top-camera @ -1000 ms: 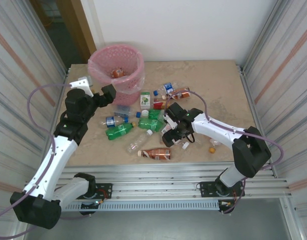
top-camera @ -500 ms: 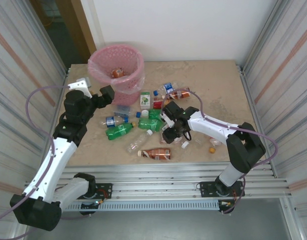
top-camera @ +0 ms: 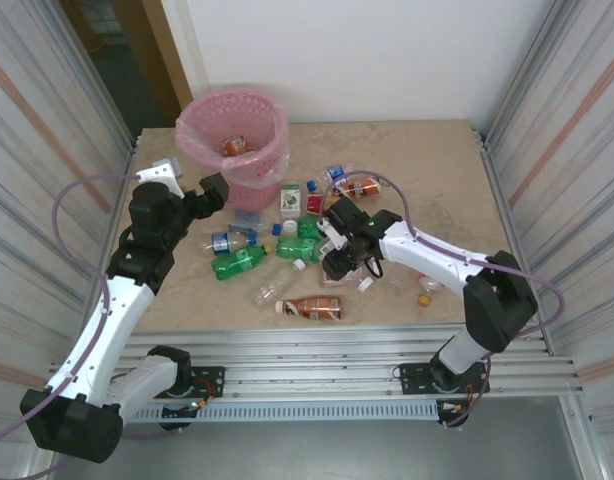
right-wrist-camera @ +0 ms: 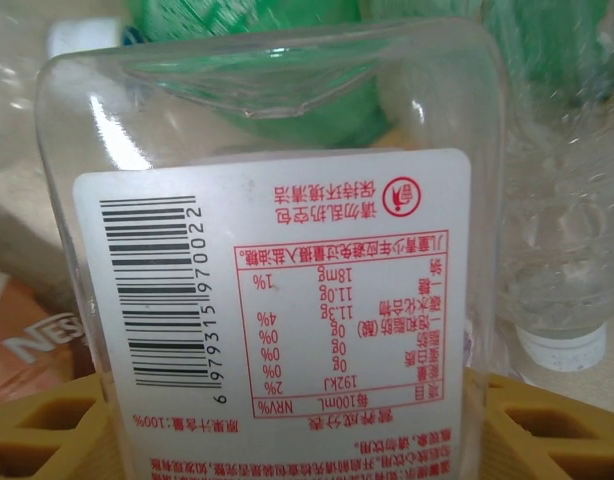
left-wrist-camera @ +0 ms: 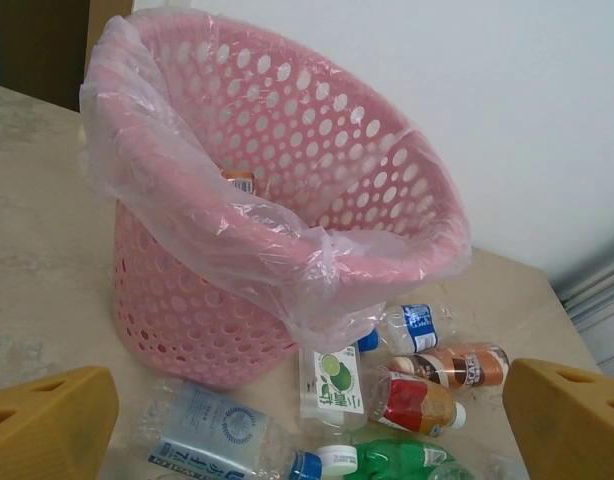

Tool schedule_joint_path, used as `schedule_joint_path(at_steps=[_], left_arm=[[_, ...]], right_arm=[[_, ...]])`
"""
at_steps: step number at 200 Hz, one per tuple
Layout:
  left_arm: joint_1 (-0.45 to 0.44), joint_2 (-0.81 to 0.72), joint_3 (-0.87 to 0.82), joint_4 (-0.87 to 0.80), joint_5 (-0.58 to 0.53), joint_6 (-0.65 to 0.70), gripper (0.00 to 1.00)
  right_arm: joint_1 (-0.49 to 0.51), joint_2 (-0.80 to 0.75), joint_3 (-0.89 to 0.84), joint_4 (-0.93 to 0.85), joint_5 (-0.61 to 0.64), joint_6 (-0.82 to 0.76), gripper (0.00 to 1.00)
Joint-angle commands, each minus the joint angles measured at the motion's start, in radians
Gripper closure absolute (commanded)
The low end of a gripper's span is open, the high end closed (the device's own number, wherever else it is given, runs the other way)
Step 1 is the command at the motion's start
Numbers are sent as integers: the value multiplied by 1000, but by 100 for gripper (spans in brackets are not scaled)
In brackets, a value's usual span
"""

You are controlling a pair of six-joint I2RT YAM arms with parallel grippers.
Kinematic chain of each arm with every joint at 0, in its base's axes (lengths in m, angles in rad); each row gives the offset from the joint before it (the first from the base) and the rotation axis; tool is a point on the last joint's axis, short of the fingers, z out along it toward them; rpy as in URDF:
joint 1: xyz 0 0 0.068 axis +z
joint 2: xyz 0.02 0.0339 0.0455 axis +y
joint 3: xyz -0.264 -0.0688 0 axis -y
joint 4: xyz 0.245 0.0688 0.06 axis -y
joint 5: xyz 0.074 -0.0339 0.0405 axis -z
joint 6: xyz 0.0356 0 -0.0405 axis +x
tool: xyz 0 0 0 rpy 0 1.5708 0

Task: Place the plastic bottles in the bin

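Observation:
The pink lattice bin point(top-camera: 233, 140) with its liner stands at the back left; a bottle point(top-camera: 234, 146) lies inside it. Several crushed plastic bottles are scattered mid-table, among them a green one point(top-camera: 237, 262) and a brown one point(top-camera: 312, 308). My left gripper point(top-camera: 215, 190) hangs open beside the bin point(left-wrist-camera: 287, 200), above a lime-label bottle point(left-wrist-camera: 332, 378) and a red-label one point(left-wrist-camera: 417, 400). My right gripper point(top-camera: 337, 262) is low in the pile, shut on a clear square bottle point(right-wrist-camera: 277, 200) with a white barcode label; its yellow fingers point(right-wrist-camera: 47, 435) press both sides.
Ribbed metal walls close in both sides of the table. A small orange cap point(top-camera: 424, 298) lies right of the pile near my right forearm. Bare tabletop point(top-camera: 437, 170) stretches at the back right. A rail frame point(top-camera: 317, 355) runs along the near edge.
My right gripper has closed from wide open onto the clear square bottle and shifted slightly toward the pile. The left arm has barely moved.

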Motion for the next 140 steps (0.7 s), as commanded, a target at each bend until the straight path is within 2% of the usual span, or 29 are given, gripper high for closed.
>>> schedule_joint_path(at_steps=[1, 48, 87, 140], left_arm=[[-9, -6, 16, -37, 28, -32, 1], [-106, 18, 28, -21, 118, -73, 1], [-262, 65, 69, 3, 141, -74, 1], [-372, 154, 125, 90, 219, -81, 2]], right_arm=[[18, -94, 31, 30, 11, -26, 55], [47, -223, -42, 281, 23, -38, 61], [50, -273, -63, 507, 17, -63, 61], [55, -266, -44, 640, -47, -111, 60]])
